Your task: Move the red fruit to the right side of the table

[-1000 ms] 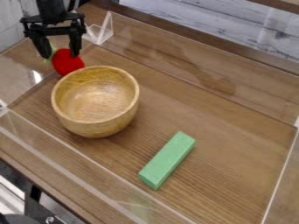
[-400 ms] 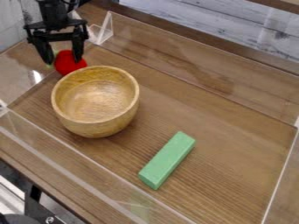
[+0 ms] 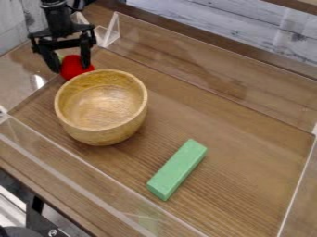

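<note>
The red fruit lies on the brown wood-grain table at the far left, just behind the wooden bowl. My black gripper points straight down over it, open, with one finger on each side of the fruit's upper part. The fingers hide the top of the fruit, so its green leaves barely show. I cannot tell whether the fingers touch it.
A round wooden bowl sits right in front of the fruit. A green rectangular block lies near the front, toward the right. Low clear acrylic walls border the tabletop.
The gripper has sunk a little lower around the fruit and rolled slightly. It has stayed open. The fruit has shifted slightly to the right; the bowl and block have not moved.
</note>
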You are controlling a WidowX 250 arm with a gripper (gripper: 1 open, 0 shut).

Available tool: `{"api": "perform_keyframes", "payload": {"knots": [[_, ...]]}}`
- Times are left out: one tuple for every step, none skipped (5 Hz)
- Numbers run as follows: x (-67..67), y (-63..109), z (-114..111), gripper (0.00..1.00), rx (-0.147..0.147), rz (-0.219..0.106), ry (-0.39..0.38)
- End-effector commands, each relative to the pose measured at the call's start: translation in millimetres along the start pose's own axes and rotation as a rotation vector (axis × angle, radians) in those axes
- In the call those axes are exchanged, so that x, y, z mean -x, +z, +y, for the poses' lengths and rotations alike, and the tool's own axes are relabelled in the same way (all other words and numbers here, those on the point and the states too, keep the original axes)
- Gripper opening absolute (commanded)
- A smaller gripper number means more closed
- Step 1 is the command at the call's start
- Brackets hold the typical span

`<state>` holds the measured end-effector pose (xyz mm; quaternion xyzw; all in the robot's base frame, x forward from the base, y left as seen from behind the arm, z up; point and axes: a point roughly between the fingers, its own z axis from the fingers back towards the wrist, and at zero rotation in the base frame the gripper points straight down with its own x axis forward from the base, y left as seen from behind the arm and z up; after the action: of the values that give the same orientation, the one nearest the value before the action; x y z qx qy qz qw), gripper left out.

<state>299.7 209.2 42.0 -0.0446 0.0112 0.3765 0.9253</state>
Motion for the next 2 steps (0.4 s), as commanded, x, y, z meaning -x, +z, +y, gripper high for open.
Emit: {"api": "perform_keyframes", "payload": {"knots": [[-4.1,3.7,-7.4,1.0,0.012,-0.026,-0.026],[-5.5,2.9,-10.7,1.0,0.019,-0.031,-0.052]]}}
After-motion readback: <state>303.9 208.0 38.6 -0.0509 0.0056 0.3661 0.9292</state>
